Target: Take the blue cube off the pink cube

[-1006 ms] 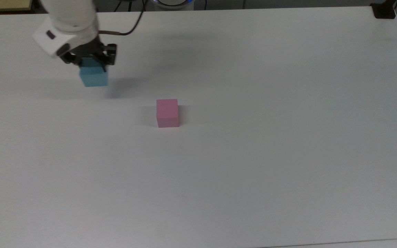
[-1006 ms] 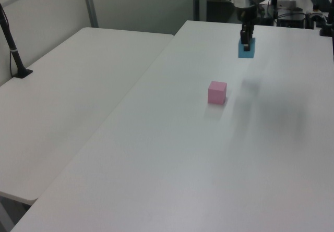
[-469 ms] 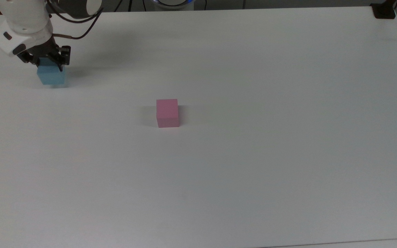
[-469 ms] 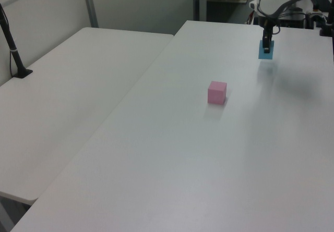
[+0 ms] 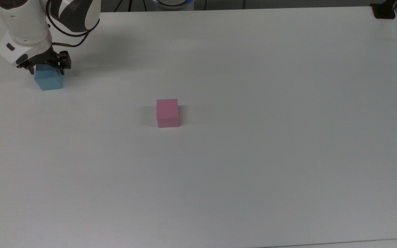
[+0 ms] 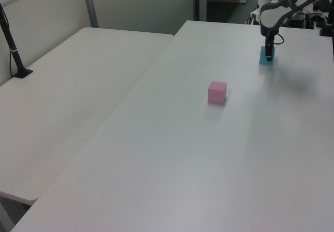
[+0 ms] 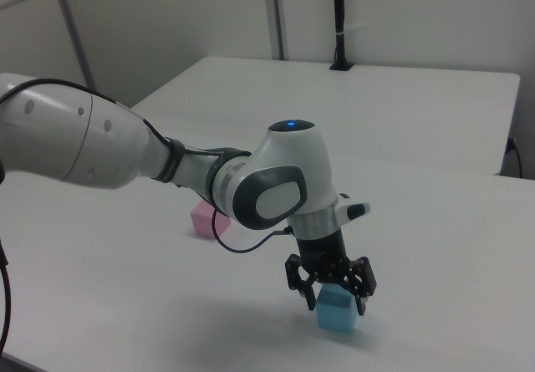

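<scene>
Blue cube [image 5: 49, 81] sits at about 10 o'clock from the pink cube [image 5: 167, 113] in the top view, well apart from it, toward the top view's upper left. It looks down on the table or very nearly so; the right view shows its base meeting the surface [image 7: 338, 312]. Pink cube stands alone mid-table, nothing on top.

Gripper [image 5: 45, 66] directly over the blue cube, fingers straddling its upper part. In the right view the fingers [image 7: 364, 290] flank the cube's top edges, with what looks like slight daylight on one side. Judgement: jaws clasp the cube loosely or are just letting go; I cannot tell which for certain.

Task state, as a judgement: the unstacking is effectively done; what remains is release and retreat.

Risks from here:
- If the jaws are not fully spread when the arm lifts, a pad may drag the cube up and drop it, tipping or rolling it.
- Cube lies well clear of any table edge at 9 o'clock in the top view; a sideways nudge on withdrawal could still shift it.
- A retreat path sweeping low toward 4 o'clock could clip the pink cube.
</scene>
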Controlling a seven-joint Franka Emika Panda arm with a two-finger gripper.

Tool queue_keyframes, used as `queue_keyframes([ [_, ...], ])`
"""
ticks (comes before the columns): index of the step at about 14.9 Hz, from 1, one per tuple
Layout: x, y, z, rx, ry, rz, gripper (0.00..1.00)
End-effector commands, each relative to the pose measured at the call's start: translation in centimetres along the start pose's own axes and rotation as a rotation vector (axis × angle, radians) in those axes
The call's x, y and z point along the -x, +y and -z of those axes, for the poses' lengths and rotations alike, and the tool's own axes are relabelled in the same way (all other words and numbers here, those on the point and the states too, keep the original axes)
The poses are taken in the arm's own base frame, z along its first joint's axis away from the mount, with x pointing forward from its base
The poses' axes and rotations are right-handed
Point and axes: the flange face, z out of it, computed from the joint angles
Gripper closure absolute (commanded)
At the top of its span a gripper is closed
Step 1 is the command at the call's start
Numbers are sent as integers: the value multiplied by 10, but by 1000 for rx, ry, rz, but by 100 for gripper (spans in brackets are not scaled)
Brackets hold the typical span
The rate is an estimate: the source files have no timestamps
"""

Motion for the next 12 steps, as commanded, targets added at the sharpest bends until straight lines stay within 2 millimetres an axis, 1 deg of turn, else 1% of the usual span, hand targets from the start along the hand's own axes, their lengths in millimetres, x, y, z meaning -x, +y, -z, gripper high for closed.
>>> queue_keyframes([
  [1,13,5,43,-44,5,-27,0],
  [2,12,1,78,-66,10,-73,0],
  [3,5,-8,106,-76,19,-120,0],
  [4,-7,-29,149,-89,30,-195,0],
  [5,-13,-45,177,-101,30,-228,0],
  [6,-24,-78,213,-120,11,-230,0],
  [7,-27,-100,233,-130,-3,-209,0],
  [8,-30,-121,248,-140,-14,-180,0],
  [9,-32,-151,268,-148,-12,-146,0],
  [10,-32,-166,280,-150,1,-143,0],
  [11,-34,-179,286,-150,7,-168,0],
  [12,-34,-186,296,-148,23,-210,0],
])
